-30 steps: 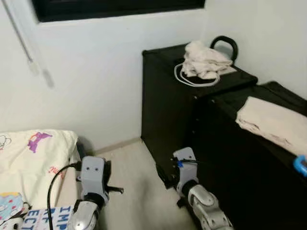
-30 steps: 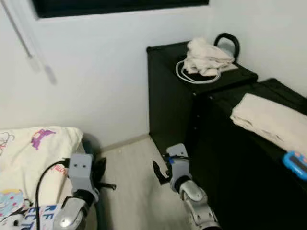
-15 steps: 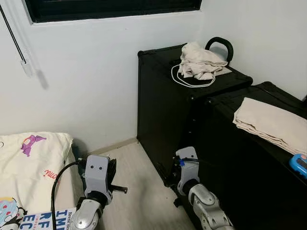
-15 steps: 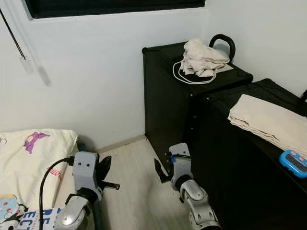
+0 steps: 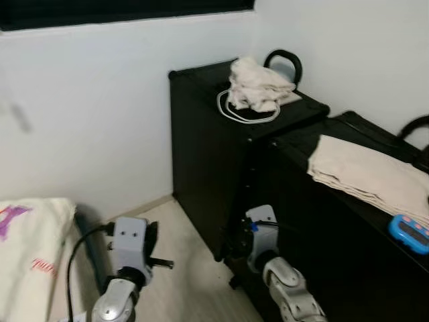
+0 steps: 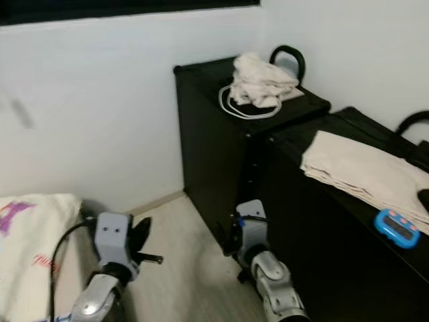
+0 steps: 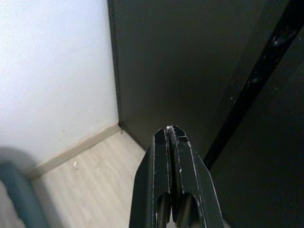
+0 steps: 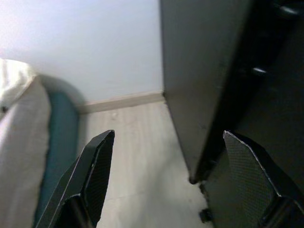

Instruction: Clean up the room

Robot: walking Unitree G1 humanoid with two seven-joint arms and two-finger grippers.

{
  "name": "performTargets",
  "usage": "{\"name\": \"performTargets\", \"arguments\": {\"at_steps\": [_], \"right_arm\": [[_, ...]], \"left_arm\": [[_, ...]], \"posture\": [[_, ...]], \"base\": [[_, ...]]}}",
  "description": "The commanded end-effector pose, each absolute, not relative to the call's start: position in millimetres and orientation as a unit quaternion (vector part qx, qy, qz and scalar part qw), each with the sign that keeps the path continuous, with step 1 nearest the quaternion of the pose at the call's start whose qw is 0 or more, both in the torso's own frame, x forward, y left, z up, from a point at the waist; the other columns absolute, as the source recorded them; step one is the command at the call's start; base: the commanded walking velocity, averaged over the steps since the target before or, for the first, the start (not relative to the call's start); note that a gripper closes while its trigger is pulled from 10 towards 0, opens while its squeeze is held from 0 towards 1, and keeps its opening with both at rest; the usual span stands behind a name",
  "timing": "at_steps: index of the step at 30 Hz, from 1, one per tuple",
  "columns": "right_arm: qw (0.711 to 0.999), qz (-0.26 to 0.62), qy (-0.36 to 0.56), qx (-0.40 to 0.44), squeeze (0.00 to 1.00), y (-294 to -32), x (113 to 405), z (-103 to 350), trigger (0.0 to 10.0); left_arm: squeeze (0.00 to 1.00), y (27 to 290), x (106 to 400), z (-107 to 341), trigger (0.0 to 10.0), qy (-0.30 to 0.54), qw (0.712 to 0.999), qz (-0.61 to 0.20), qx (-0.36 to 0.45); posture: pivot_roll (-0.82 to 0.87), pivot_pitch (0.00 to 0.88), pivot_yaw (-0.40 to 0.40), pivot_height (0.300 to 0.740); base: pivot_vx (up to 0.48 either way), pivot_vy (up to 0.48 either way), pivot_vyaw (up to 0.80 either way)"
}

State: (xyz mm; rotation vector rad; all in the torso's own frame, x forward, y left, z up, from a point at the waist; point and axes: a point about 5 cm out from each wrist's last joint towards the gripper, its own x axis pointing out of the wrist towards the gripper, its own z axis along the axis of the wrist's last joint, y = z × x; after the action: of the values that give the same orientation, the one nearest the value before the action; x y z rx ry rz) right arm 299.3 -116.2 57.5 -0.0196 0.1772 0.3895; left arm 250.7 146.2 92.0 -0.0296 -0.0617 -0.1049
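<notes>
My view has swung to the right: the bed has slid toward the left edge and more of the low cabinet shows.

My left gripper [image 7: 170,135] hangs low over the floor [image 5: 181,268], fingers pressed together, holding nothing. My right gripper [image 8: 168,156] is spread wide and empty near the tall cabinet [image 5: 201,154]. The crumpled cloth [image 5: 258,84] lies on top, well above both; the folded cloth [image 5: 362,171] rests further right.

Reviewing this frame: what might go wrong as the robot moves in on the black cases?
The right gripper, open, hangs close to the tall black case and may knock its corner. The white cable looped under the crumpled cloth could snag and drag. The blue timer might be swept off.
</notes>
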Motion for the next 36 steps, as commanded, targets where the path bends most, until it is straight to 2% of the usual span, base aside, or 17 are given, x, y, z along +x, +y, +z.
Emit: {"name": "performTargets", "arguments": {"at_steps": [1,20,30,36], "right_arm": [[0.978,0.188,0.094,-0.008,0.00,-120.0,298.5,55.8,10.0],[0.976,0.195,0.095,-0.012,0.00,-118.3,299.6,56.1,10.0],[0.973,0.210,0.094,-0.036,0.00,-115.8,299.6,56.4,10.0],[0.971,0.216,0.095,-0.045,0.00,-115.1,298.2,55.0,10.0]], "left_arm": [[0.00,146.5,248.0,91.1,10.0,-0.030,0.998,-0.049,-0.019],[0.00,147.9,246.4,91.0,10.0,-0.030,0.998,-0.045,-0.017],[0.00,148.6,244.7,79.2,10.0,-0.004,0.999,-0.038,-0.001],[0.00,147.3,243.1,77.3,10.0,0.000,0.999,-0.043,0.001]], "posture": [[-0.05,0.116,-0.077,0.740],[-0.05,0.107,-0.083,0.740],[-0.05,0.108,-0.080,0.740],[-0.05,0.117,-0.080,0.740]], "base": [[0.356,0.000,0.00],[0.355,0.000,0.00],[0.000,0.000,0.00],[0.000,0.000,0.80]]}}
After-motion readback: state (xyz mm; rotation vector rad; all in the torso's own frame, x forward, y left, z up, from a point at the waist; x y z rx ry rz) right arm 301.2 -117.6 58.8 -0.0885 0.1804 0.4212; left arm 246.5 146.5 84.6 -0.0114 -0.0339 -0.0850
